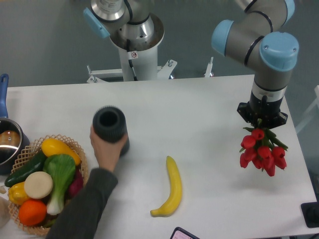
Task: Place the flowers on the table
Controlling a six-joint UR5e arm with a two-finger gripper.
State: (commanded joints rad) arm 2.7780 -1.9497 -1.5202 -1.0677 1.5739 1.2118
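A bunch of red tulips (261, 153) with green stems hangs from my gripper (262, 121) at the right of the white table (199, 109). The gripper points straight down and its fingers are hidden by the wrist and the flowers. The stems go up into the gripper, so it is shut on the bunch. The blooms hang above the table surface near its right edge.
A person's hand (105, 149) holds a dark grey cylinder vase (110, 127) left of centre. A banana (170, 189) lies in the front middle. A wicker basket of vegetables (45, 179) stands at the front left, a pot (7, 144) behind it. A black object (311, 214) sits at the front right corner.
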